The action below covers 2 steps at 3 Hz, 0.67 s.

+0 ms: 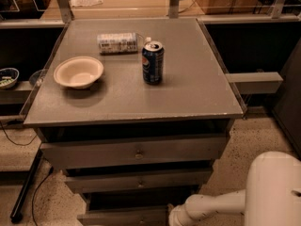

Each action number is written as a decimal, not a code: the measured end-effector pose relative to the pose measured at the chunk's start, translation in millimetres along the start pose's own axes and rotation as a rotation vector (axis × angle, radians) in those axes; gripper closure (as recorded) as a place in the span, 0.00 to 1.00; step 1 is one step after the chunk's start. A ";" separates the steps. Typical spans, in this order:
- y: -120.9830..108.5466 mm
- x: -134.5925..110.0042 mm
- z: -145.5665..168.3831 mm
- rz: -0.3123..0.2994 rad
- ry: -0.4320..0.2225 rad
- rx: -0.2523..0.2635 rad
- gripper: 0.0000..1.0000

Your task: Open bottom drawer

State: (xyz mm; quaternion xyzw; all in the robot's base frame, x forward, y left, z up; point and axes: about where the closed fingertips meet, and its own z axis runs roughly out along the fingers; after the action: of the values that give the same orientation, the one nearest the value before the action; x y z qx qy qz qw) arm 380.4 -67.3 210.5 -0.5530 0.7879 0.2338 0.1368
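The grey cabinet has three drawer fronts stacked under its top. The bottom drawer [123, 217] is the slimmest front, at the very bottom edge of the camera view, with a dark gap above it. Its knob is visible. My gripper [176, 219] sits at the end of the white arm [214, 205], right at the bottom drawer's right end and cut off by the lower edge of the view.
The top drawer [136, 151] and middle drawer [138, 180] each have a small knob. On the cabinet top stand a blue soda can [153, 62], a white bowl [78, 71] and a lying bottle [117, 42]. A black pole [26, 192] leans at the left.
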 end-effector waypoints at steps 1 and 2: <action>-6.1 -13.7 -11.5 -0.038 -0.026 0.070 0.00; -10.7 -37.1 -34.3 -0.092 -0.080 0.161 0.00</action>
State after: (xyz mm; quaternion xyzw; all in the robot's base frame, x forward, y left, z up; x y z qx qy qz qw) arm 404.9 -58.1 255.0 -0.5660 0.7718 0.1849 0.2228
